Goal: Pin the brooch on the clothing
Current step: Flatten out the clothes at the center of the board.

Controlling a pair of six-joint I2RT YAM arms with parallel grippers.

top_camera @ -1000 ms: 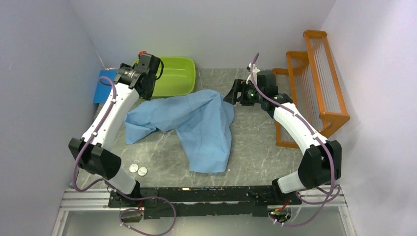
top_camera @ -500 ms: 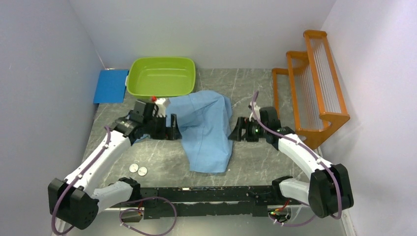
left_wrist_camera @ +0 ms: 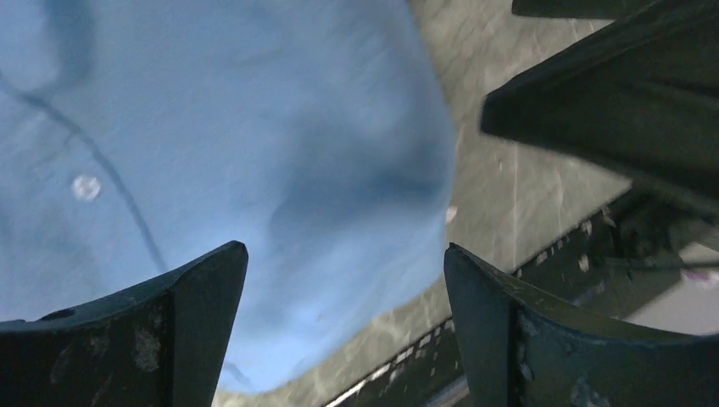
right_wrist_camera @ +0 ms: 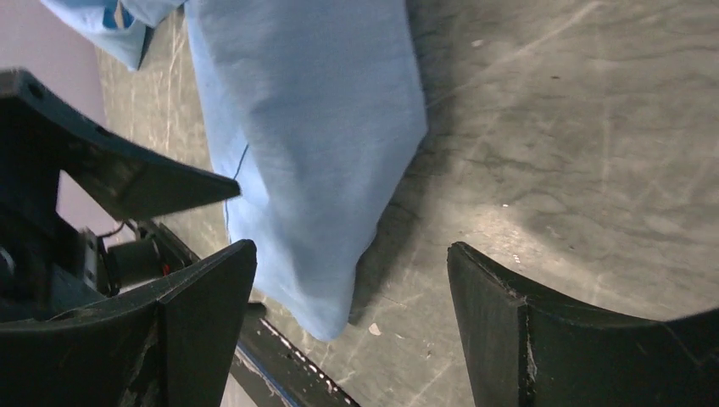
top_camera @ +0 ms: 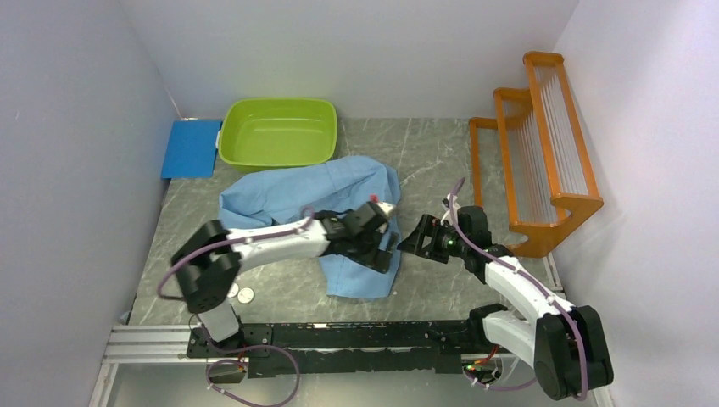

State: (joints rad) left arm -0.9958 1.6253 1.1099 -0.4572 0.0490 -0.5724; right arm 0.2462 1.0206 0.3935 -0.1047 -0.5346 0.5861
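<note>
The light blue shirt (top_camera: 339,195) lies crumpled in the middle of the table, one part hanging toward the front edge. My left gripper (top_camera: 381,254) is open and empty, low over the shirt's near right part. In the left wrist view (left_wrist_camera: 343,250) the cloth (left_wrist_camera: 212,153) with a white button (left_wrist_camera: 85,186) lies under its jaws. My right gripper (top_camera: 409,240) is open and empty just right of the shirt's edge. In the right wrist view (right_wrist_camera: 349,250) the shirt's end (right_wrist_camera: 314,153) lies between its jaws. Two small round white discs (top_camera: 246,295) lie at the front left; I cannot tell whether they are the brooch.
A green tub (top_camera: 278,131) stands at the back, just behind the shirt. A blue pad (top_camera: 191,148) lies at the back left. An orange rack (top_camera: 534,153) stands along the right side. The black base rail (top_camera: 356,335) runs along the front edge.
My left arm swung from the tub down and right across the shirt to its near right edge. My right gripper drew back toward the front. The shirt's left part lies much as before.
</note>
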